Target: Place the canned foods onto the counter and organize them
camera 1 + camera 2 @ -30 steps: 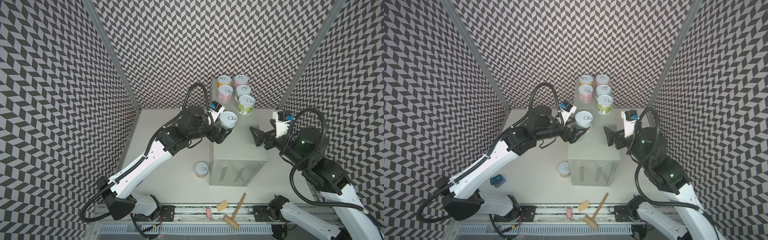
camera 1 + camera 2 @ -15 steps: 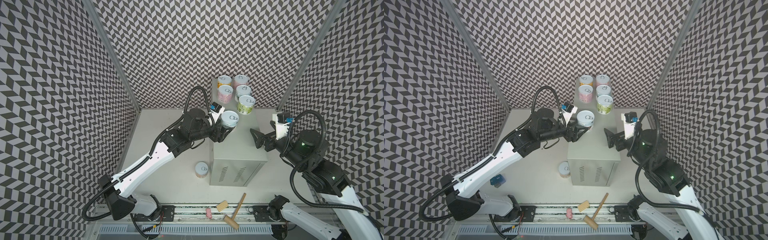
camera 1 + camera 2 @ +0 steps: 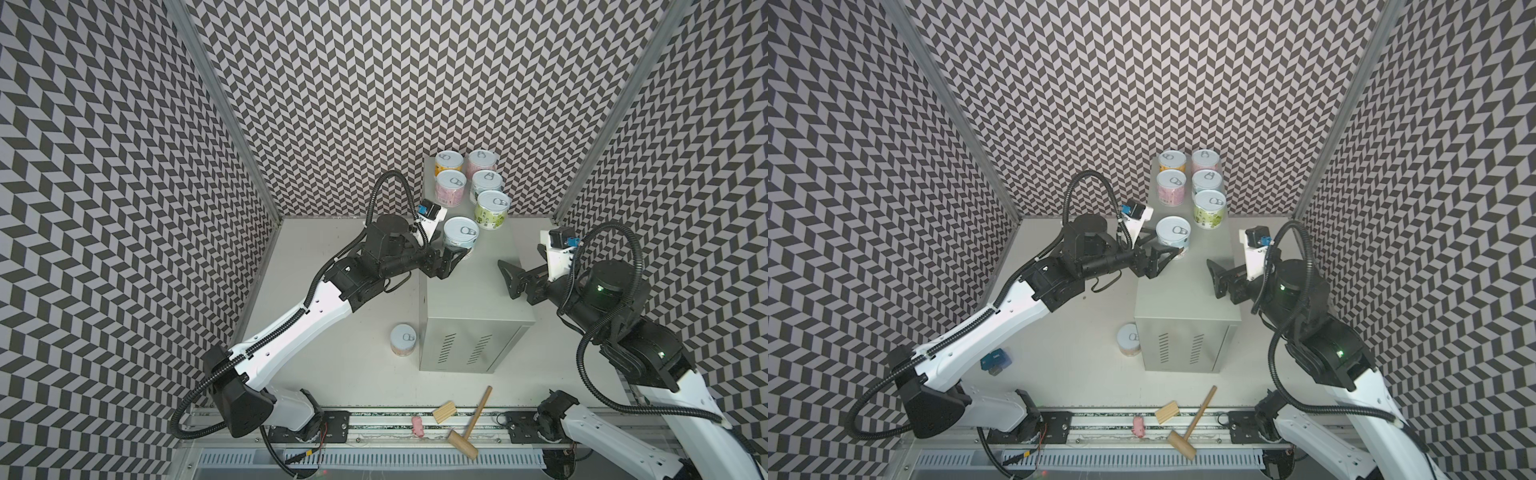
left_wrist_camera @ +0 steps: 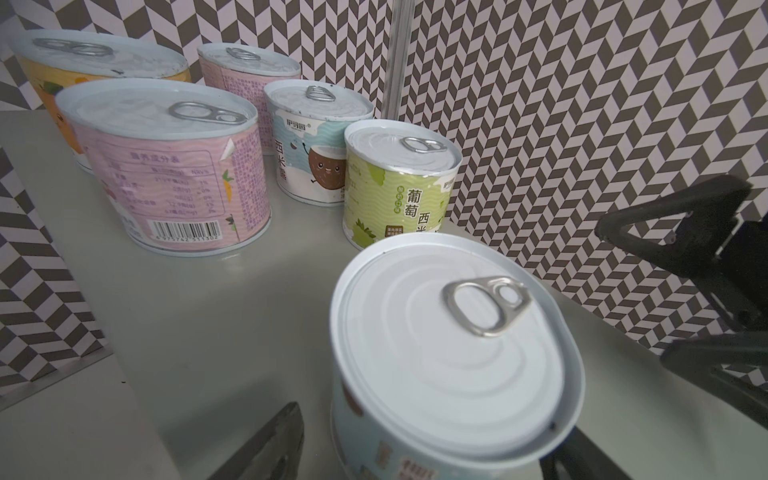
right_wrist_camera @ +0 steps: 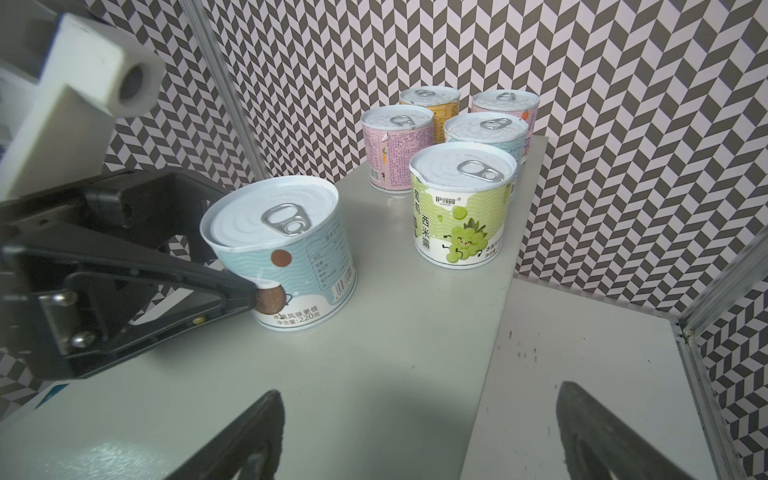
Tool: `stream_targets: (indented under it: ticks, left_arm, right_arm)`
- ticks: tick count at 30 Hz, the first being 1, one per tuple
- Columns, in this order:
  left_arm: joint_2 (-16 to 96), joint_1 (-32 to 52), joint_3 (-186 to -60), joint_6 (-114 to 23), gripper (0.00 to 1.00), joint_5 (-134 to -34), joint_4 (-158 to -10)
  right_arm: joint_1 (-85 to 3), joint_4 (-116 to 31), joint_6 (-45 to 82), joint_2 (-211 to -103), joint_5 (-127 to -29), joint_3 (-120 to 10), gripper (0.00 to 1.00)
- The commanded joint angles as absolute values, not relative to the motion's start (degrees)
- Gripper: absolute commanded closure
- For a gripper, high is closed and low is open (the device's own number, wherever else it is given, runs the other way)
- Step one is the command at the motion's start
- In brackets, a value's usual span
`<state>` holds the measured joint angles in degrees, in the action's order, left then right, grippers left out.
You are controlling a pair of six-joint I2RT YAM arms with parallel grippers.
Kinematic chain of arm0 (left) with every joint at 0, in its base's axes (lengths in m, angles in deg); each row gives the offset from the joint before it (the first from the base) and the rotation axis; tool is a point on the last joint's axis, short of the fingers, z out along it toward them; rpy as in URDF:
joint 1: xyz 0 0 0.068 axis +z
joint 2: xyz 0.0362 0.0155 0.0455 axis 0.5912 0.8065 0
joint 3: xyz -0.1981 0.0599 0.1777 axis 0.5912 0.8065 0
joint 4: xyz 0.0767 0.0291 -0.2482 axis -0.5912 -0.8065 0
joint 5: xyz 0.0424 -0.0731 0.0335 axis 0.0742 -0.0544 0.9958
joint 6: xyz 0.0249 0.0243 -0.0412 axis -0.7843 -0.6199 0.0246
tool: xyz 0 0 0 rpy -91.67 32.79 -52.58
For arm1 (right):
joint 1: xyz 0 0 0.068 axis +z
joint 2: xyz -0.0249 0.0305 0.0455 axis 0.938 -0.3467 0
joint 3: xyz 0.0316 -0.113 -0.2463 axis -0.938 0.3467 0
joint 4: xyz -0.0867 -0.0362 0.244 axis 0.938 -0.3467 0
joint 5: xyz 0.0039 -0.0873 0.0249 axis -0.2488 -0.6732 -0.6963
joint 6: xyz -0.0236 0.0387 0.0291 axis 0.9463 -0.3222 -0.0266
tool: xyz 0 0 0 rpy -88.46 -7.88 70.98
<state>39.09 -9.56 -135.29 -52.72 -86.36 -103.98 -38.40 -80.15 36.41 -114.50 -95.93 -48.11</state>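
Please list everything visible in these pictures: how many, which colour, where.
counter: one, pale grey, on the tabletop.
tabletop: one, white, below all.
yellow can: one, yellow, counter's far end.
pink cans: two, pink, counter's far end.
green can: one, green, counter's right row.
light blue cans: two, light blue, counter, one apart in front.
seventh can: one, peach label, tabletop beside the counter.
mallet: one, wood, front edge.
block: one, wood, front edge.
pink piece: one, pink, front rail.
blue object: one, blue, tabletop's left part.
left end effector: one, black, around a light blue can.
right end effector: one, black, open, over the counter's right side.
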Motion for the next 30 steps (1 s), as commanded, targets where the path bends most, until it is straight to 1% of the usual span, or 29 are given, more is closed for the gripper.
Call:
stream_targets:
  ticks: [1,6,9,13,18,21,27,30]
  left_arm:
    - [40.43,-9.28,-137.17,-52.84,0.11,-87.42,-101.42]
    - [41.61,-9.19,-137.57,-52.88,0.07,-85.89,-100.04]
    - [42.44,-9.19,-137.72,-52.96,0.07,-85.28,-98.97]
    - [43.00,-8.72,-137.40,-53.29,0.14,-85.15,-97.57]
    - [42.70,-7.92,-135.71,-54.02,0.15,-83.95,-94.73]
    - [43.15,-6.78,-135.92,-54.43,0.19,-83.40,-94.42]
    - [43.89,-5.71,-135.72,-56.86,0.20,-82.69,-92.99]
    - [44.24,-5.18,-135.18,-57.78,0.24,-82.68,-91.65]
  right_arm:
    - [-38.58,-77.97,37.27,-113.53,-95.95,-47.83,0.01]
    - [-38.58,-77.91,37.48,-113.47,-96.05,-47.62,0.01]
    - [-38.60,-77.73,37.71,-113.54,-95.95,-47.48,0.01]
    - [-38.60,-77.57,37.96,-113.49,-95.96,-47.39,0.01]
    - [-38.60,-77.57,38.00,-113.52,-95.52,-47.52,0.01]
    - [-38.60,-77.72,38.01,-113.53,-95.48,-47.74,0.01]
    - [-38.60,-77.83,37.98,-113.44,-95.49,-48.09,0.01]
    - [-38.60,-77.66,37.85,-113.52,-95.44,-48.13,0.01]
